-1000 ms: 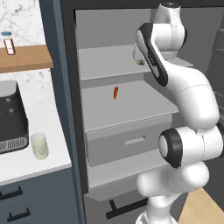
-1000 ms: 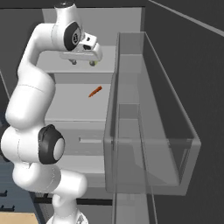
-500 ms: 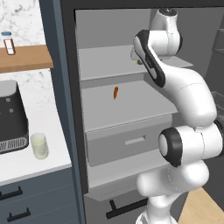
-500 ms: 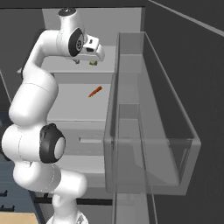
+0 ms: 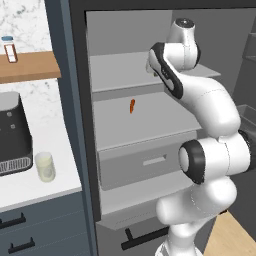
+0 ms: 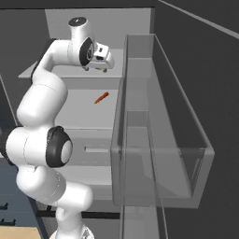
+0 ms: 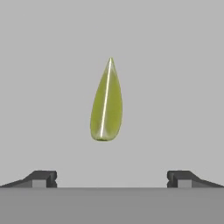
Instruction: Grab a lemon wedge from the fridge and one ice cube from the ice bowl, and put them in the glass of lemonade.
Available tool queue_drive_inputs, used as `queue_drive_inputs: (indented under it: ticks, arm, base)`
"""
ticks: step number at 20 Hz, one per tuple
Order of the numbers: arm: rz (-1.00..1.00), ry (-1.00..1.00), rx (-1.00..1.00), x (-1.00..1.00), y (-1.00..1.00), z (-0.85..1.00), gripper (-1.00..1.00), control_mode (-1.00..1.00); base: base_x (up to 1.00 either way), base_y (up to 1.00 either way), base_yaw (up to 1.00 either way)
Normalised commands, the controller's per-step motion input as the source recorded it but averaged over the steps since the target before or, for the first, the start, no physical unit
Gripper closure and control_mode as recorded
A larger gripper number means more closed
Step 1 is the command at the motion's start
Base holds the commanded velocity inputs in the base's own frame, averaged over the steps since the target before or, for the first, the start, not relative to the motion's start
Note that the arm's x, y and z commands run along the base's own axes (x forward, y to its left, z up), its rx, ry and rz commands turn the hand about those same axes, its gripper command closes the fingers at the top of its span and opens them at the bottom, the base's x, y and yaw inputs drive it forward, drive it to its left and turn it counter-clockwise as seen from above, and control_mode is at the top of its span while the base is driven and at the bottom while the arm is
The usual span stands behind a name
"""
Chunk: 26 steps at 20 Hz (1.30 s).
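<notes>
The fridge (image 5: 75, 125) is seen open at the centre of the left base view, with light grey shelves and a drawer exposed. The gripper (image 6: 103, 66) is positioned at the upper shelf, in the upper centre of the right base view. In the hand view the gripper's fingertips (image 7: 41, 178) are set wide apart at the lower edge, released, with nothing held between them. The lemon wedge (image 7: 106, 103) is located at the centre of the hand view, above and between the tips, apparently untouched. A small orange-red stick (image 5: 132, 106) is lying on the middle shelf. The glass of lemonade (image 5: 44, 166) is located at the lower left of the left base view, on the white counter (image 5: 35, 192) just beside the coffee machine (image 5: 14, 135).
</notes>
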Motion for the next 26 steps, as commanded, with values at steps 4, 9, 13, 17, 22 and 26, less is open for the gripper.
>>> queue_drive_inputs:
  ticks: [4, 9, 13, 17, 22, 26]
  arm:
    - [0.0, 0.0, 0.0, 0.49, 0.0, -0.01, -1.0, -1.0]
    - [0.0, 0.01, 0.0, 0.66, 0.0, 0.0, -1.0, -1.0]
    - [0.0, 0.03, 0.0, 0.43, 0.0, -0.01, -1.0, -1.0]
    - [0.0, 0.07, 0.0, 0.03, 0.0, -0.08, -1.0, -1.0]
    - [0.0, 0.04, 0.0, -0.01, 0.0, -0.02, -1.0, -1.0]
    - [0.01, 0.0, 0.0, 0.06, 0.01, -0.06, -1.0, -1.0]
  base:
    - [0.0, 0.0, 0.0]
    - [0.0, 0.0, 0.0]
    - [0.0, 0.0, 0.0]
    - [0.0, 0.0, 0.0]
    - [0.0, 0.0, 0.0]
    - [0.0, 0.0, 0.0]
